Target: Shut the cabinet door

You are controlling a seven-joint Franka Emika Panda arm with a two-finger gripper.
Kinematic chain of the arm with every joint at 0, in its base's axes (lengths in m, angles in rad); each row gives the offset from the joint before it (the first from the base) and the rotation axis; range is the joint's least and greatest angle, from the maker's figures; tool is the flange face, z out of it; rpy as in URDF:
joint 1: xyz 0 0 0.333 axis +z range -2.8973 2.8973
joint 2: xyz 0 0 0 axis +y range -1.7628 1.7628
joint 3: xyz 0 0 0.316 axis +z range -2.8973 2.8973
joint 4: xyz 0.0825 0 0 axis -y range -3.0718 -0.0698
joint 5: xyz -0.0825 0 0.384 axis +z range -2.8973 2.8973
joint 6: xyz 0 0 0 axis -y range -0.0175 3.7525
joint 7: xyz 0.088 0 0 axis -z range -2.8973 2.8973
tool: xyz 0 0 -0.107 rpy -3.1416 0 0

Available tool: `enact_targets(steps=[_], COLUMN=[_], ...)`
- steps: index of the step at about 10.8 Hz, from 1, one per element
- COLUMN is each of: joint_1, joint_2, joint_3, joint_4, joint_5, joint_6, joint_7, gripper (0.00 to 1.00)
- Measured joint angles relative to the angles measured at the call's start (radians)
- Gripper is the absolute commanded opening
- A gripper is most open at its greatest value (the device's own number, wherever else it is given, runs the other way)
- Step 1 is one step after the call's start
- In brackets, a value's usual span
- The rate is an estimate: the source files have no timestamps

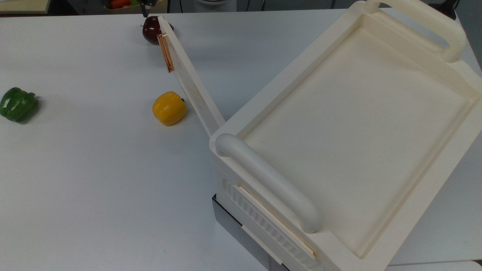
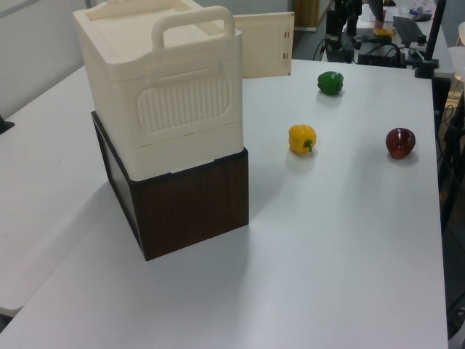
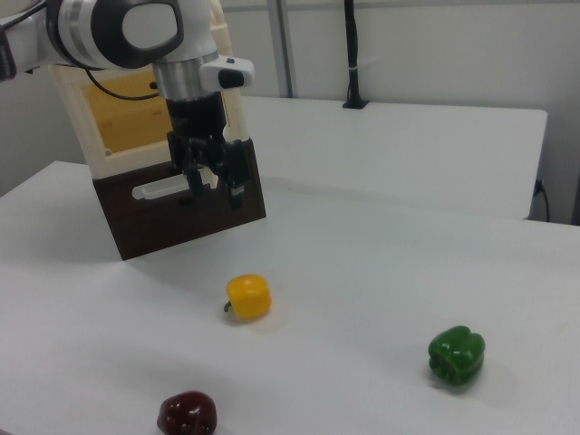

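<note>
Gripper before open cabinet door

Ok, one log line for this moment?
cabinet door: wide open | gripper: near door, no contact seen | yellow pepper: beside door | close: pending

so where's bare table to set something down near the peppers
Widest bare stretch: between the green pepper and the yellow pepper, running toward the top view's bottom edge. Crowded: the yellow pepper sits close beside the open cabinet door, but the dark red apple is well clear of the door's far tip.
</note>
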Motion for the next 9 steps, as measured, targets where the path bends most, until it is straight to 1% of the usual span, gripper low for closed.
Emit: enact_targets(steps=[1, 9], joint_1=[0.002, 0.001], joint_2=[0.000, -0.002], joint_3=[0.009, 0.009], joint_4=[0.000, 0.001], joint_5=[0.000, 0.002], joint_6=[0.000, 0.000], joint_7=[0.000, 0.000], gripper=[1.00, 1.00])
